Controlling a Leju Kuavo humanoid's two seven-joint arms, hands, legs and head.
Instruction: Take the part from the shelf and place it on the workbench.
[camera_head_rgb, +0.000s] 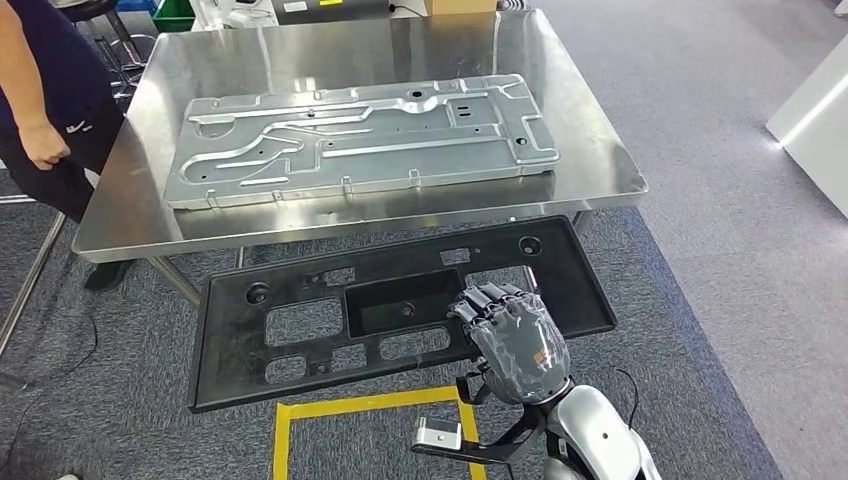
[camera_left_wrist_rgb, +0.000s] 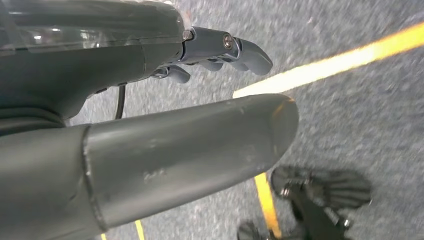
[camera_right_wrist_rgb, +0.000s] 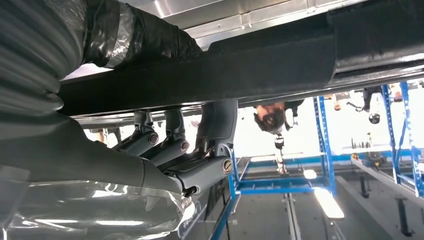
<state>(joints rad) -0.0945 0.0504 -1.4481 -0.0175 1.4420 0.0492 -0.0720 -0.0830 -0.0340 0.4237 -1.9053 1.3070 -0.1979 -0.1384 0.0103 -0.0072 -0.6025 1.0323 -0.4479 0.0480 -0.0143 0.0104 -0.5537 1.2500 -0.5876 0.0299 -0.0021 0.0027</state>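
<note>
A long black plastic part (camera_head_rgb: 300, 330) with several cut-outs hangs level in front of the steel workbench (camera_head_rgb: 590, 150), higher than its front edge. My right hand (camera_head_rgb: 510, 335) grips the part's near edge toward its right end. In the right wrist view the fingers (camera_right_wrist_rgb: 175, 145) hook over the dark part (camera_right_wrist_rgb: 280, 60). My left hand (camera_left_wrist_rgb: 150, 125) hangs over the carpet, its fingers apart from the thumb with nothing between them.
A large silver stamped metal panel (camera_head_rgb: 360, 135) covers most of the workbench top. A person (camera_head_rgb: 40, 110) stands at the table's left side. Yellow tape (camera_head_rgb: 350, 405) marks a square on the grey carpet below the part. A white unit (camera_head_rgb: 815, 110) stands at the right.
</note>
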